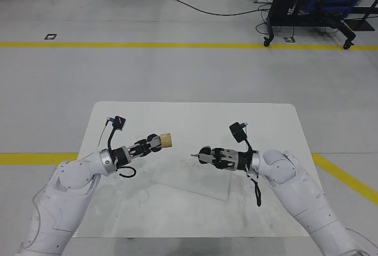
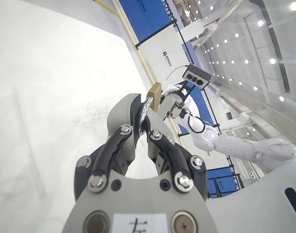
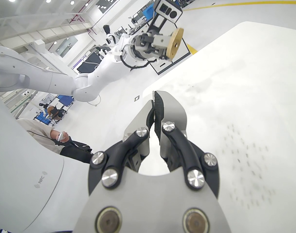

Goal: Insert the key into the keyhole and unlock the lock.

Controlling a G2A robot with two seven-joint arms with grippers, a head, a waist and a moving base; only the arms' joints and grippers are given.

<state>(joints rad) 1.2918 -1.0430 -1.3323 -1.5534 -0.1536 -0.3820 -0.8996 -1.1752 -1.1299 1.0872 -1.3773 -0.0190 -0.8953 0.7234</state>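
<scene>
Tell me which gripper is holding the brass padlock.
The left gripper, clamped on the shackle of the padlock; the right gripper pinches only the small key.

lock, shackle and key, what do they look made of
The lock looks like brass: matte yellow-gold body. Its shackle looks like steel: bright silvery glints. The key shows a thin dark tip, probably metal; too small to say more.

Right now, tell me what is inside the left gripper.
The fingers of the left gripper clamp the lock by its silver shackle; its brass body juts out past them. How deep it reaches, the fingers hide.
</scene>
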